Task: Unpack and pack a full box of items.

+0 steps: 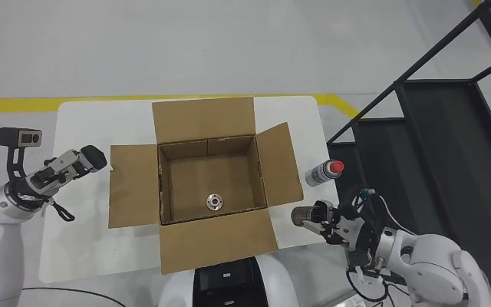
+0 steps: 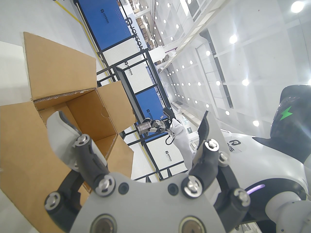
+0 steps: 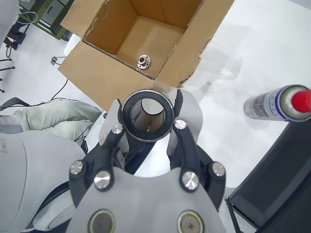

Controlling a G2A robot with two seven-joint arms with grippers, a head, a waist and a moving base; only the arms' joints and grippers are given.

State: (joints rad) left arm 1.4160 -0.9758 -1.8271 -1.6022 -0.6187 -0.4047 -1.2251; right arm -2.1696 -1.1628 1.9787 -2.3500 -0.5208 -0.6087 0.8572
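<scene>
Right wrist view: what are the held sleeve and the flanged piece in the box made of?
The linear bearing sleeve looks like steel: grey sheen inside, rows of balls; its dark rim may be rubber or plastic. The flanged piece looks like bright machined metal: shiny highlights, drilled holes.

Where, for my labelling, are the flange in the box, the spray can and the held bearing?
flange (image 3: 147, 63), right wrist view, its flat rim.
spray can (image 3: 264, 106), right wrist view, its labelled side.
bearing (image 3: 145, 122), right wrist view, its inner wall.
</scene>
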